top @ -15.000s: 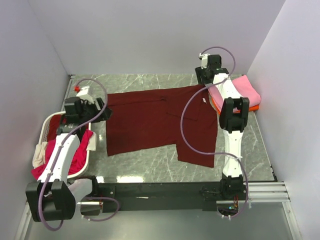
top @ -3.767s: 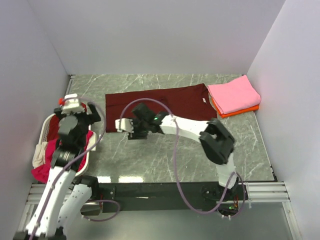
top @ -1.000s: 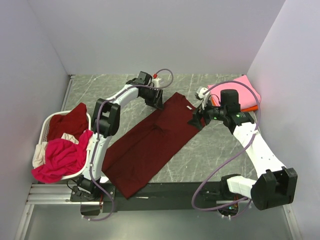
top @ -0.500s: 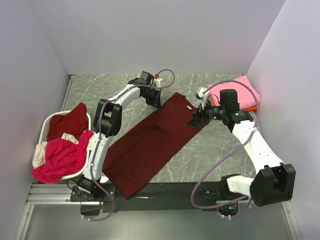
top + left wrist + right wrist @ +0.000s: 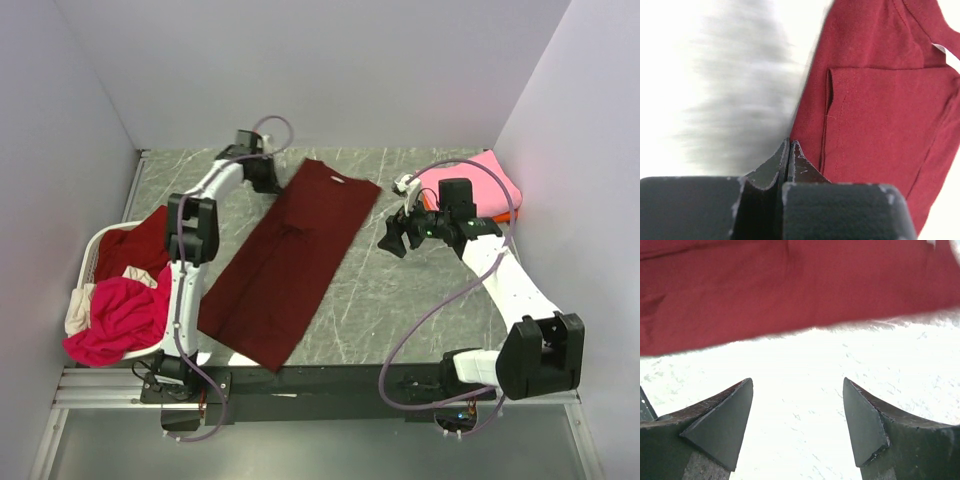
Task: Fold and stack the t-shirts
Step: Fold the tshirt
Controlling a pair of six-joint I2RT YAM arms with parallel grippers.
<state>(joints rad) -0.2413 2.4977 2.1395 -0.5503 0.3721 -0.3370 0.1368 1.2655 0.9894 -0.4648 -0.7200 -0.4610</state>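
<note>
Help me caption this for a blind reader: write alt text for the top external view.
A folded maroon t-shirt lies diagonally across a marble table, the left gripper shut on its left edge. The right gripper hangs open beside it, near a folded pink t-shirt; a white basket sits at left.

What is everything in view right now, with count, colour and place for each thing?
table: one, grey marble
maroon t-shirt: one, maroon, folded lengthwise, diagonal across the table's middle
pink t-shirt: one, pink, folded, far right corner
orange t-shirt: one, orange, edge showing under the pink one
basket: one, white, table's left edge
dark red cloth, magenta cloth, cream cloth: one each, heaped in the basket
left gripper: one, black, shut on the maroon t-shirt's left edge
right gripper: one, black, open, over bare table beside that shirt
</note>
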